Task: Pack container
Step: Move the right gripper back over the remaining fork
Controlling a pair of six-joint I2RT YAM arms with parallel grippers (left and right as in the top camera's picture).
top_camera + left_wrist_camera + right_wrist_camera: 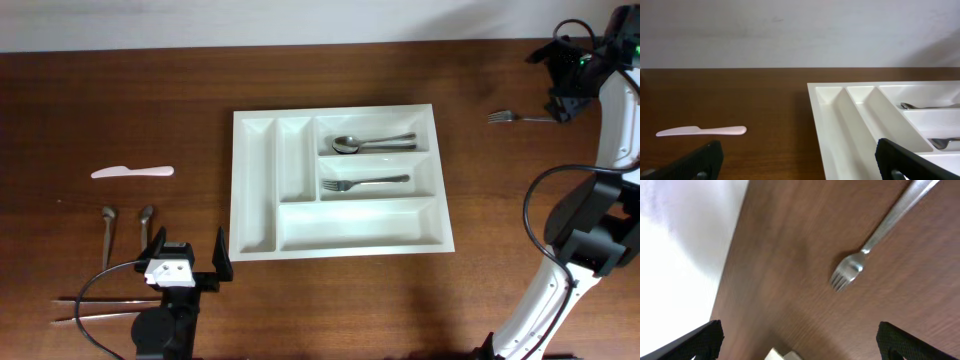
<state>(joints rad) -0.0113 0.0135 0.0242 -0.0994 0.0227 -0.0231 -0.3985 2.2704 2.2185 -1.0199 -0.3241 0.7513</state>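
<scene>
Tray (240, 190) mid-tabletop (400, 300), partly packed; both hands released.
Left to right: pale plastic knife (132, 172) and two steel spoons (108, 230) lie loose near the left hand (188, 250), spread wide, empty. White moulded tray holds two boxed spoons (372, 143) and a boxed fork (365, 183), sorted by kind (one compartment each). Right hand (800, 332), splayed, hovers over a shiny loose fork (847, 272), likely the next pick.

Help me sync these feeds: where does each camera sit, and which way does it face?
Overhead: fixed above, looking straight down on the large white rectangular plastic cutlery tray; left arm and right arm show.
Left wrist: low, facing the wall past the tray's corner and a pale pink plastic knife; own black fingers at bottom corners.
Right wrist: angled down at a silver metal fork; fingers likewise.
Shared: overhead also shows knife and fork.
</scene>
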